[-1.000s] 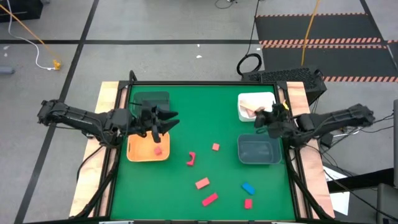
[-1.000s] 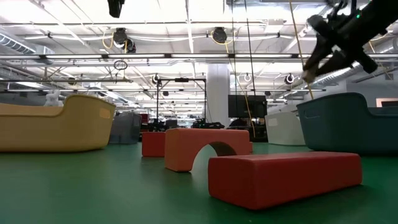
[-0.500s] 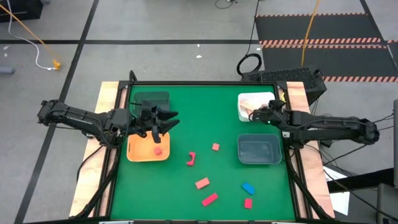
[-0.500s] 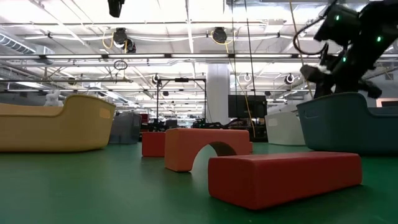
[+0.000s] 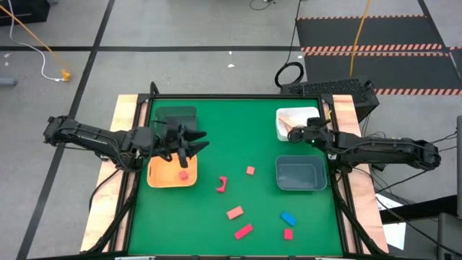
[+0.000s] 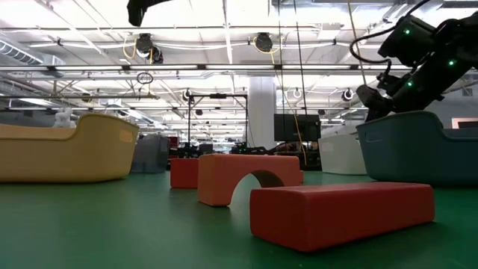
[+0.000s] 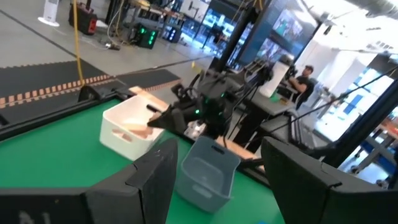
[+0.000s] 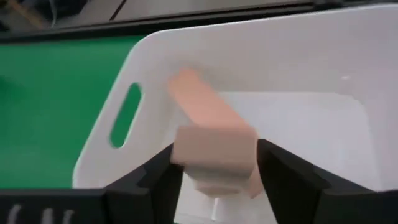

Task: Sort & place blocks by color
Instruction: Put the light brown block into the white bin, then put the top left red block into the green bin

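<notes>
The right gripper [image 5: 291, 133] hovers over the white bin [image 5: 285, 115], fingers parted around a tan block [image 8: 214, 151] that sits between them, above tan pieces already inside. The left gripper [image 5: 200, 139] waits with fingers spread and empty above the orange bin [image 5: 160, 176], where one red block [image 5: 184, 174] lies; other red and blue blocks lie scattered on the green table [image 5: 216, 115].

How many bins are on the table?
4: an orange bin and a dark green bin on the left side, a white bin and a grey-blue bin on the right side.
</notes>
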